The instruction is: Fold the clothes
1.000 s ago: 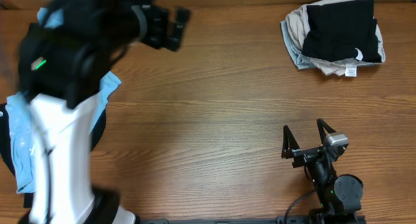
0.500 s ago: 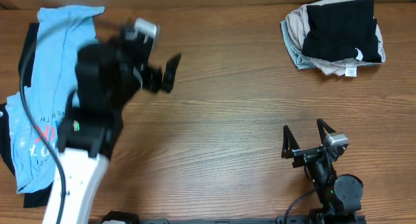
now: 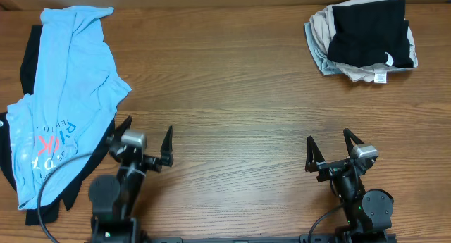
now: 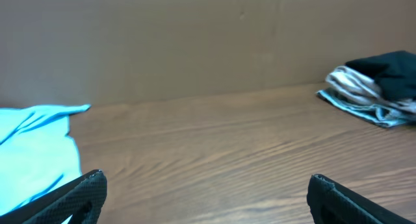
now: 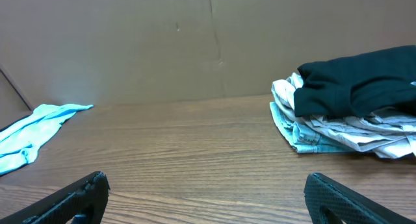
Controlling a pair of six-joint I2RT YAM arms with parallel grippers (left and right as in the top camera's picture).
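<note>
Left gripper (image 3: 146, 132): you see it low at the near edge of the table (image 3: 232, 88), fingers spread wide, nothing between them.
Right gripper (image 3: 329, 139): also spread apart and holding nothing, at the near edge on the right.
Light-blue tee (image 3: 67, 88): crumpled along the table's left side, its printed end just beside the left gripper; you cannot tell whether they touch.
Black garment (image 3: 370, 32): folded on top of the beige and grey pieces (image 3: 320, 28) in the far right corner, well apart from both grippers.
White tag (image 3: 380, 77): at the stack's near edge.
Hidden: a dark cloth (image 3: 29, 53) lies mostly covered by the tee, and the left wrist view blurs the stack and cuts it off.
</note>
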